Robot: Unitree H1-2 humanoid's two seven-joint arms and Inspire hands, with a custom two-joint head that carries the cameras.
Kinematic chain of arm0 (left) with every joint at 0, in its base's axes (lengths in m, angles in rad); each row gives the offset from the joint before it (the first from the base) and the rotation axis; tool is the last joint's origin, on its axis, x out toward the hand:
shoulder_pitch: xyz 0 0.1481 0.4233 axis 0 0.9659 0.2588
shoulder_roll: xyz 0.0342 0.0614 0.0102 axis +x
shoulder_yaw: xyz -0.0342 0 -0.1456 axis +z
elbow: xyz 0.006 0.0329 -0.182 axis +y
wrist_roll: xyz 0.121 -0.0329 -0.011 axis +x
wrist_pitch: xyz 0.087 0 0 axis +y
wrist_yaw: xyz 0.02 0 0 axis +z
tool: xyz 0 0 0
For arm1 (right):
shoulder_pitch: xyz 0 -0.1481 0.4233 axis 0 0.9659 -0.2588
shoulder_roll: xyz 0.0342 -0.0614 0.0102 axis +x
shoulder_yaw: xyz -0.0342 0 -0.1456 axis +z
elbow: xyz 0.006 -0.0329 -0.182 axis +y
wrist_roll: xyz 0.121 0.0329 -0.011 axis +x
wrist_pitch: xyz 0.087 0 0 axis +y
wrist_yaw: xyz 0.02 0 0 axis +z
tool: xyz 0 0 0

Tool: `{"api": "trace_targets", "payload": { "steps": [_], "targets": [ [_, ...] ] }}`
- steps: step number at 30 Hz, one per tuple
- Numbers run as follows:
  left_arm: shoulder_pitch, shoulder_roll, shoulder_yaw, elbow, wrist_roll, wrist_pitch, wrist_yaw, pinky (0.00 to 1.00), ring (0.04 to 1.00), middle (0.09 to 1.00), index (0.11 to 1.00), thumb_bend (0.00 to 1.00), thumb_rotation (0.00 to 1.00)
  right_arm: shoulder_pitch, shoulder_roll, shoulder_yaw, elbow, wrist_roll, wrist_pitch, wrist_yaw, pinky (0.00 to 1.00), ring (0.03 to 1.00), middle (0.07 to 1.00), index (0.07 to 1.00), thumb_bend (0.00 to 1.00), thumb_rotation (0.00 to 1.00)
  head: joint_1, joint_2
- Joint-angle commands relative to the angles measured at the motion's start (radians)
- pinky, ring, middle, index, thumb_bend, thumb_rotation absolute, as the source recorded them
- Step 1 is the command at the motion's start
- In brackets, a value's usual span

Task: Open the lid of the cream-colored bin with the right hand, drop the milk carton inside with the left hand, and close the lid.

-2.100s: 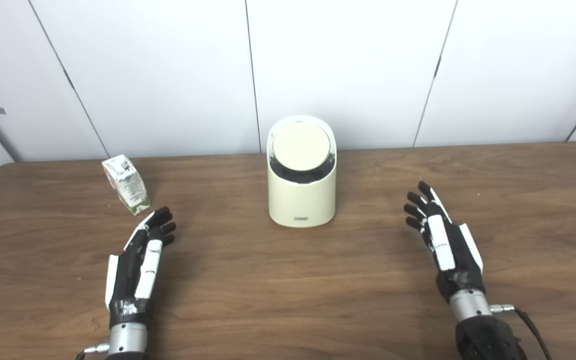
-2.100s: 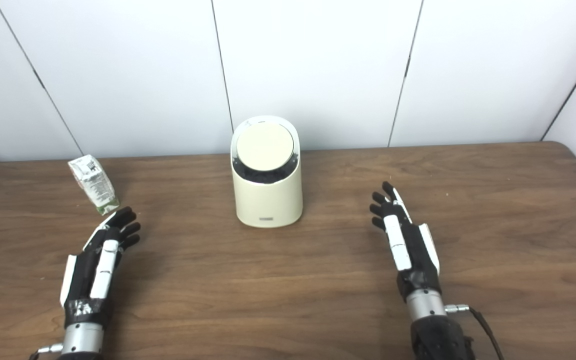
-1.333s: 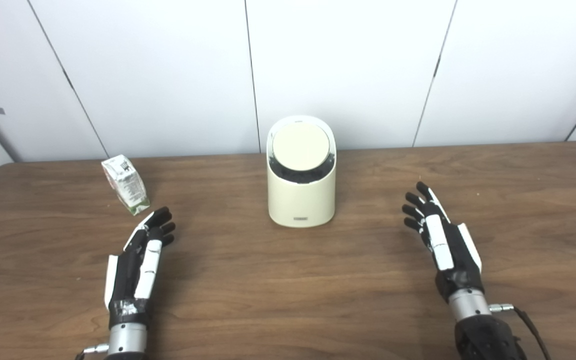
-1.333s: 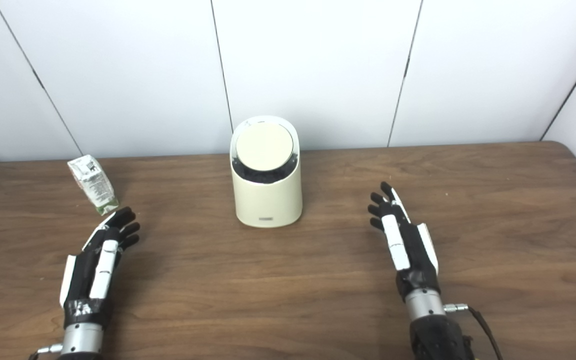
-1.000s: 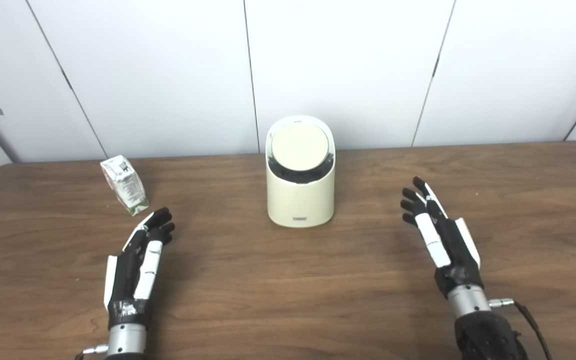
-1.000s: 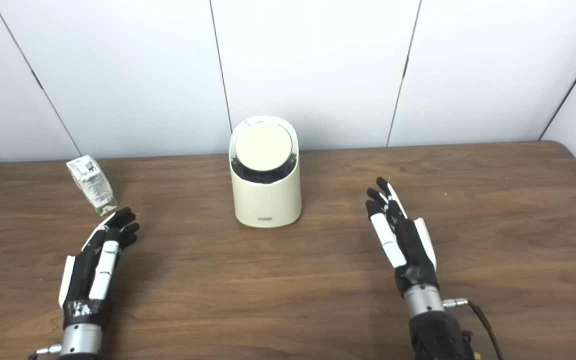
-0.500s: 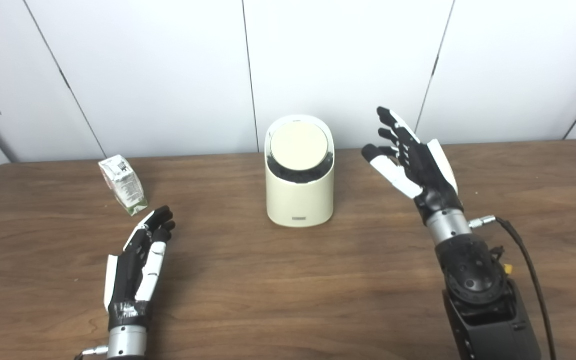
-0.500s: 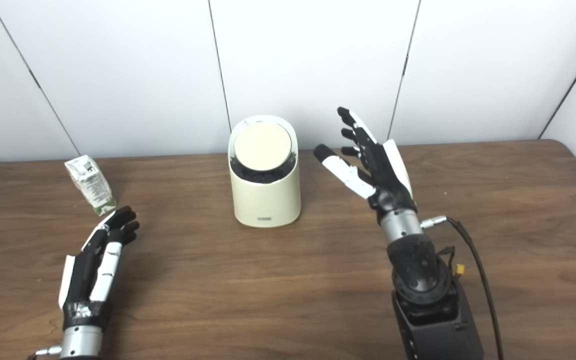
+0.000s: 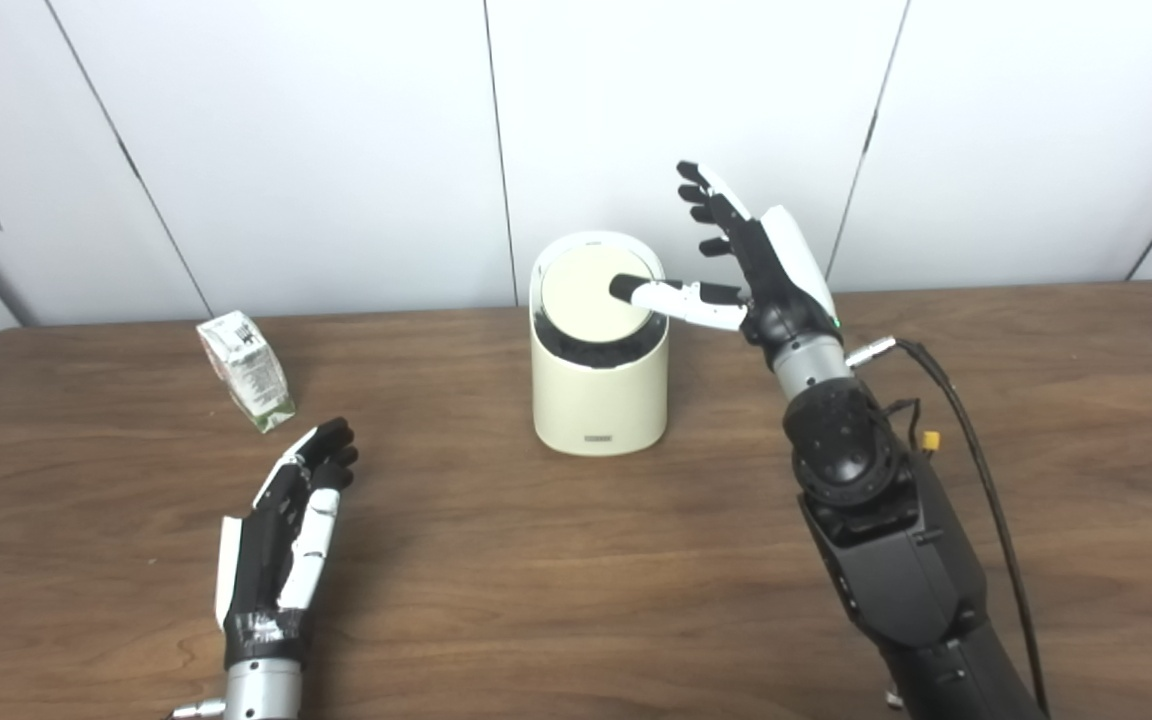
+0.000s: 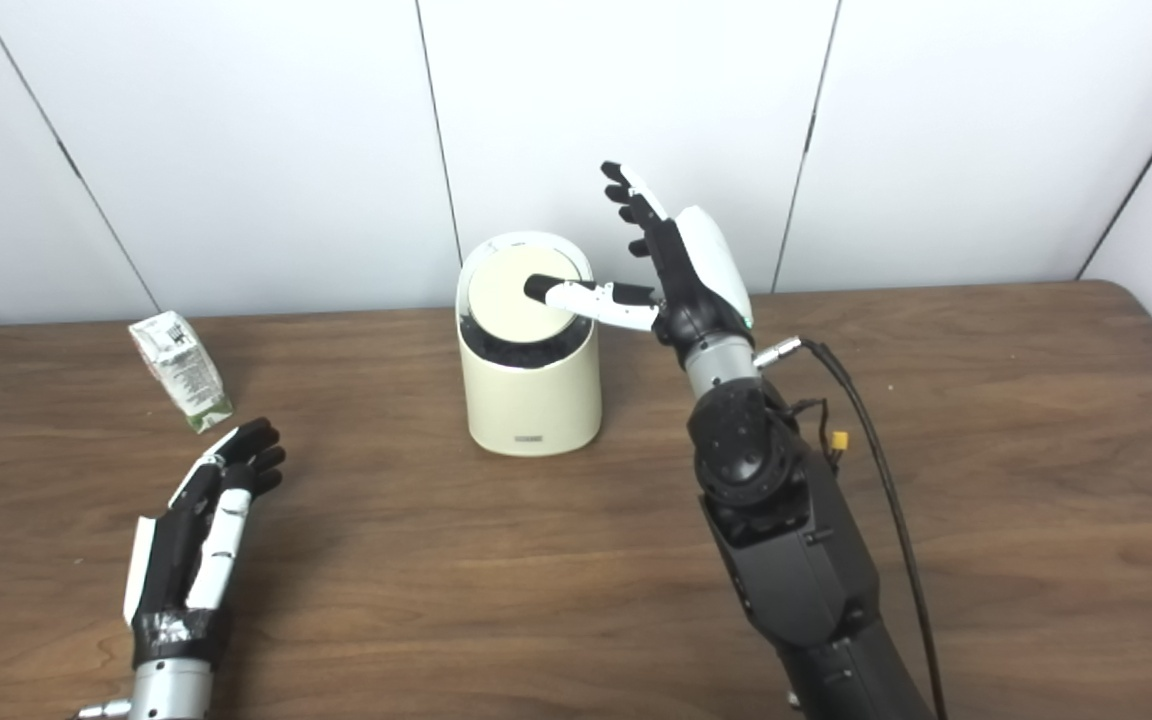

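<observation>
The small cream-colored plastic bin (image 9: 600, 385) with its round tilted lid (image 9: 591, 293) stands upright in the middle of the dark wooden table (image 9: 576, 560), toward the twelve o'clock edge by the white panelled wall (image 9: 336, 140). The lid looks shut; a dark gap shows under its near rim, but I can't tell whether it has begun to tip.

The robot's right hand (image 9: 751, 265) is raised at about two o'clock from the bin, fingers spread wide and pointing up, holding nothing. Its thumb (image 9: 658, 293) reaches sideways across the lid's right portion; whether the tip is pressing on the surface or just hovering above it I cannot tell from here.

The left hand (image 9: 288, 520) lies low over the table at about eight o'clock from the bin, fingers loosely apart and empty. The little white-and-green milk carton (image 9: 245, 369) stands tilted at ten o'clock from the bin, near that hand's fingertips (image 9: 334, 440) but not touching them.

So, as I judge it, the job has barely started: the first step, opening the lid, is only being set up. Still to come are getting the lid open, picking up the carton with the left hand, carrying it over and dropping it in, and closing the lid again
</observation>
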Motion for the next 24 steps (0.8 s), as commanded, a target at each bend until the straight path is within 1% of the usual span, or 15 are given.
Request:
{"api": "trace_targets", "payload": {
  "steps": [1,3,7,9,13,18,21,24],
  "targets": [
    [0.049,-0.032,-0.016,0.047,0.003,-0.019,0.011,0.83,0.824,0.834,0.844,0.43,0.68,-0.08,0.005,-0.001,0.018,-0.006,-0.083,-0.031,0.74,0.891,0.925,0.95,0.81,0.44,0.001,0.002],
    [0.05,-0.034,-0.017,0.044,0.005,-0.012,0.013,0.83,0.823,0.833,0.845,0.45,0.68,-0.102,0.003,-0.001,0.065,-0.002,-0.116,-0.045,0.76,0.905,0.935,0.958,0.82,0.41,0.001,0.003],
    [0.047,-0.039,-0.016,0.048,0.005,-0.019,0.017,0.83,0.819,0.83,0.841,0.44,0.68,-0.143,0.0,-0.004,0.152,-0.002,-0.16,-0.065,0.76,0.913,0.938,0.962,0.85,0.39,0.0,0.004],
    [0.045,-0.041,-0.016,0.052,0.008,-0.023,0.02,0.82,0.815,0.827,0.839,0.44,0.67,-0.159,-0.003,0.0,0.186,-0.008,-0.168,-0.07,0.78,0.923,0.943,0.964,0.86,0.38,0.001,0.005],
    [0.044,-0.044,-0.018,0.054,0.012,-0.023,0.022,0.82,0.813,0.825,0.836,0.46,0.67,-0.185,-0.013,0.018,0.231,-0.037,-0.174,-0.078,0.8,0.91,0.931,0.96,0.87,0.39,0.001,0.007],
    [0.045,-0.046,-0.023,0.051,0.021,-0.019,0.031,0.82,0.812,0.828,0.841,0.45,0.68,-0.185,-0.024,0.033,0.247,-0.054,-0.196,-0.079,0.8,0.899,0.921,0.948,0.88,0.37,0.004,0.005],
    [0.044,-0.044,-0.021,0.054,0.017,-0.02,0.03,0.82,0.813,0.828,0.844,0.45,0.68,-0.178,-0.031,0.038,0.248,-0.055,-0.201,-0.07,0.83,0.906,0.919,0.947,0.88,0.36,0.001,0.005],
    [0.041,-0.044,-0.018,0.056,0.013,-0.023,0.029,0.82,0.81,0.825,0.843,0.44,0.68,-0.17,-0.035,0.037,0.242,-0.046,-0.201,-0.058,0.87,0.925,0.926,0.953,0.88,0.33,-0.002,0.007]
  ]
}}
